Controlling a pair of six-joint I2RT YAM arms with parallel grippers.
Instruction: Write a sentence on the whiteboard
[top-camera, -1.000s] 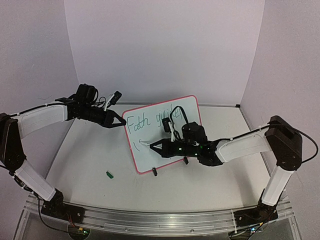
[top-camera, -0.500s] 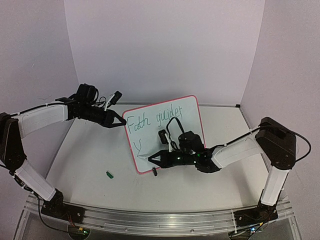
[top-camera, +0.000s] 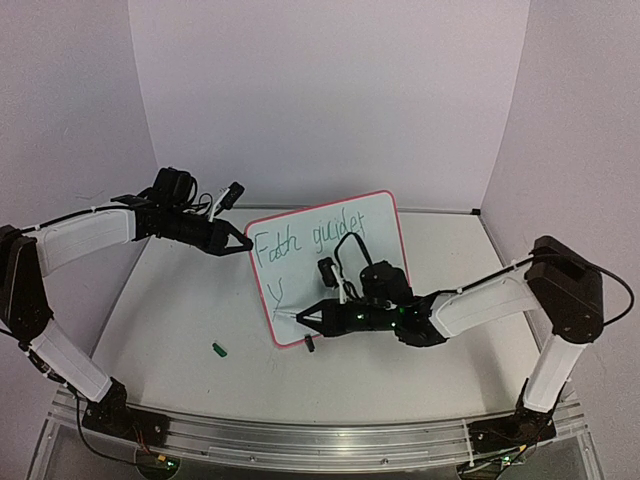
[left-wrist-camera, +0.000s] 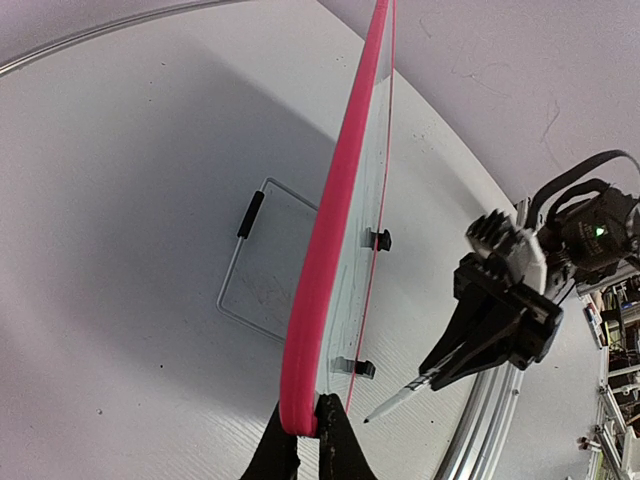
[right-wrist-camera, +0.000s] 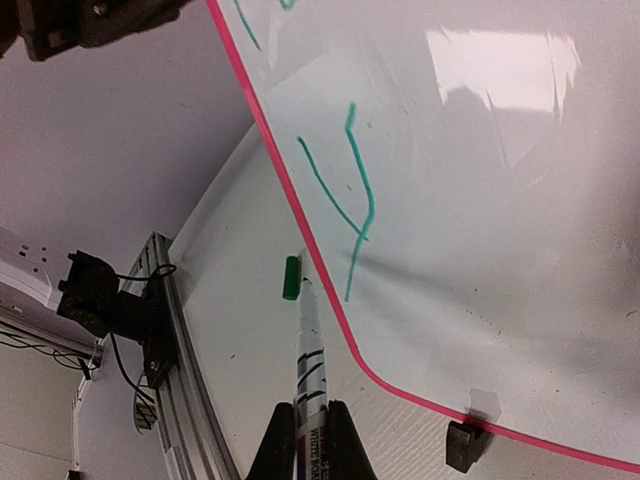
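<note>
1. Whiteboard (top-camera: 378, 232), small and white with a pink-red rim, stands tilted mid-table; its green cursive sentence (top-camera: 305, 240) has one line and a "y" beneath.
2. My left gripper (top-camera: 240, 243) is clamped on its upper-left corner.
3. My right gripper (top-camera: 305, 316) pinches a white marker pen (right-wrist-camera: 308, 350), tip near the lower-left rim.

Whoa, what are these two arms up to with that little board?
They're writing on it together. The left gripper clamps the whiteboard by its pink rim and props it up, while the right gripper holds a marker. The green writing reads roughly "Faith guides", with only a y begun on the second line. The marker's tip sits by the lower rim, seemingly just off the surface. Its green cap lies on the table.
</note>
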